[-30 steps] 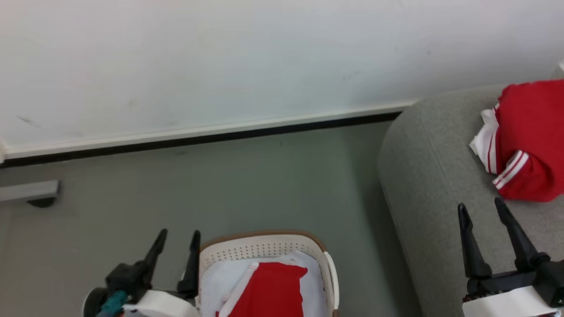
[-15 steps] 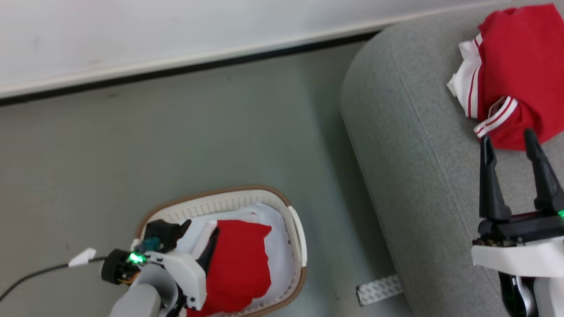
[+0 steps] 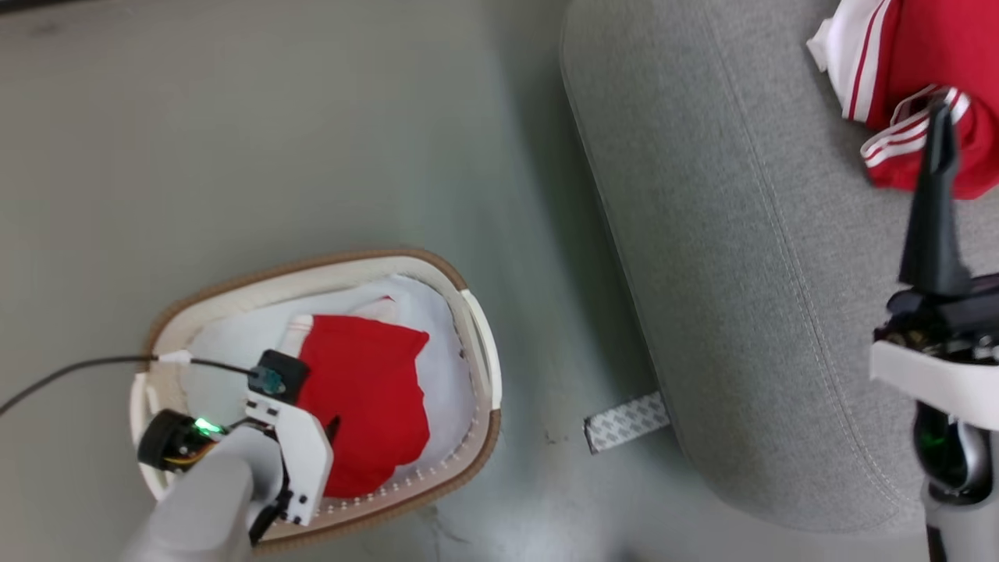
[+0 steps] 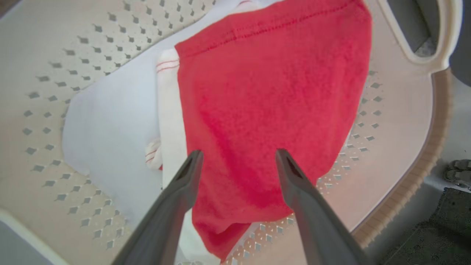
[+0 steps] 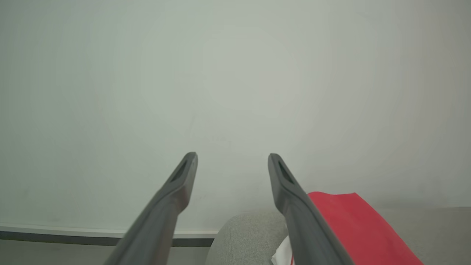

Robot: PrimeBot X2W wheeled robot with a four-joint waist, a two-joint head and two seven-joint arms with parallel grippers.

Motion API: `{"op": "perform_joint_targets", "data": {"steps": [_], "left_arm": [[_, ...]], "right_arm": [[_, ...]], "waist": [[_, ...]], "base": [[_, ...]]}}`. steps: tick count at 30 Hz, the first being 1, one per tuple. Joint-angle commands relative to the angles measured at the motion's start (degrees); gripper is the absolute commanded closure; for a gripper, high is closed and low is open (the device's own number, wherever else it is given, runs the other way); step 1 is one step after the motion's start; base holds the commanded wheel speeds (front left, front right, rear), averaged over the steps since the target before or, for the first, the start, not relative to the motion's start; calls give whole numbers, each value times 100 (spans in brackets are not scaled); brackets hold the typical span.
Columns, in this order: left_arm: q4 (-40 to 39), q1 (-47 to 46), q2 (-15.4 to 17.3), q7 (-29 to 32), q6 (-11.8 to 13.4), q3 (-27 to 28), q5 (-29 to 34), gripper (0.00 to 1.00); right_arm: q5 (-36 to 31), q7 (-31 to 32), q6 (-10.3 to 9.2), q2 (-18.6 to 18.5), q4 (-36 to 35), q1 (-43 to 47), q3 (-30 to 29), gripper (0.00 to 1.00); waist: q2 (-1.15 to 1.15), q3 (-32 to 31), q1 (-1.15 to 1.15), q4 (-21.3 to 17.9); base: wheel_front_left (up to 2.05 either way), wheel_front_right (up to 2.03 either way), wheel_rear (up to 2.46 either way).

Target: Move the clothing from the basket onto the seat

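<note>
As seen from my remote station, the left gripper (image 4: pixel 239 152) points down into the basket (image 3: pixel 312 261) with its jaws spread wide and nothing clasped between them. Its two fingers straddle a red garment (image 4: pixel 268 103); whether the tips touch the cloth I cannot tell. That garment lies crumpled on a white sheet (image 4: pixel 110 125) that lines the basket's perforated wall, with a white striped trim band along one edge. The basket stands on the grey floor (image 3: pixel 273 117), apart from the seat (image 3: pixel 726 273). A patterned strip (image 3: pixel 627 421) lies on the floor at the seat's base. A dark cable (image 3: pixel 70 371) runs across the basket's rim to the left wrist.

The right gripper (image 5: pixel 232 155) is likewise parted and empty, held above the seat, its fingers aimed at the pale wall (image 5: pixel 235 73). A second red garment (image 3: pixel 929 70), with white and striped trim, rests bunched on the seat just beyond that gripper.
</note>
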Motion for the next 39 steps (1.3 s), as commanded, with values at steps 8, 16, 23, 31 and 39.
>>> {"op": "perform_joint_targets", "data": {"steps": [8,16,23,31,39], "left_arm": [[604,-631,195,549,12,-496,72,0],[847,-954,310,1010,12,-1432,351,0],[945,-1243,556,1276,13,-2252,380,0],[864,-1246,578,1217,12,-2589,-123,100],[782,-1031,247,811,12,-2734,-562,100]], "right_arm": [[531,-8,-13,76,-242,-400,-182,0],[851,-8,-13,76,-232,-477,-125,0],[983,-9,-13,75,-230,-504,-24,0],[956,-9,-13,75,-162,-479,-82,0],[657,-9,-13,73,-82,-385,-81,0]], "waist": [[0,626,-2,-205],[0,953,-2,-376],[0,1170,-2,-540],[0,1039,-2,-532],[0,345,-2,-237]], "base": [[0,0,0],[0,0,0],[0,0,0],[0,0,0],[0,0,0]]}}
